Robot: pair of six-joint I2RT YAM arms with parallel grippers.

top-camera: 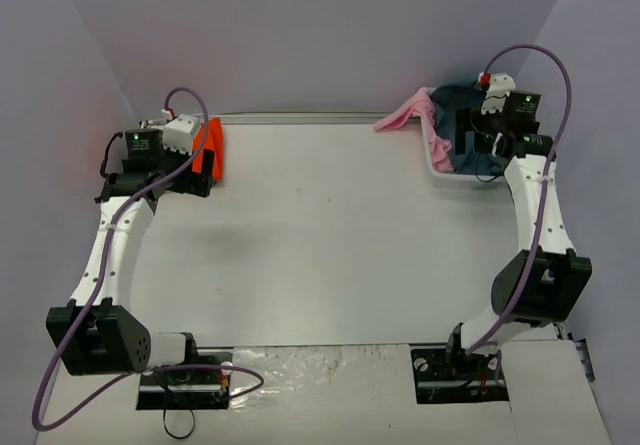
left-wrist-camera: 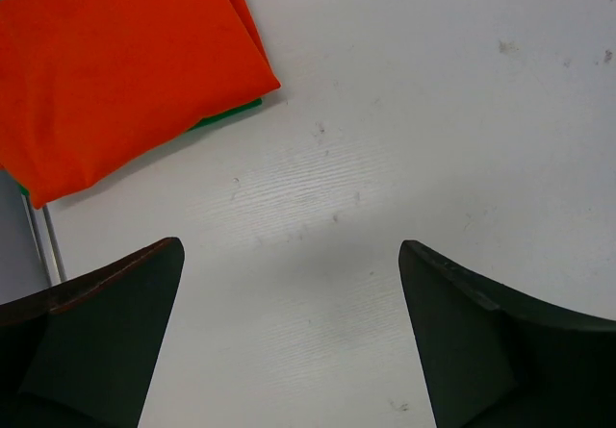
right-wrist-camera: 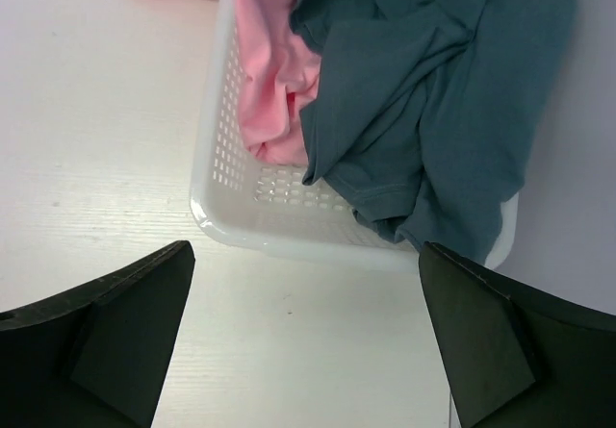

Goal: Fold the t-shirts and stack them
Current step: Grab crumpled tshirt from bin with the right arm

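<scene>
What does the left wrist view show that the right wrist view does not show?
Only the left wrist view: a folded orange-red t-shirt lying on a green t-shirt. Only the right wrist view: a white basket holding a pink t-shirt and a slate-blue t-shirt. Both: the white table and one open, empty hand, the left hand or the right hand.

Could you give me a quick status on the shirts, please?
Left gripper and right gripper: jaws open, empty. Orange shirt folded on green shirt, far left. Pink shirt and blue shirt crumpled in basket.
</scene>
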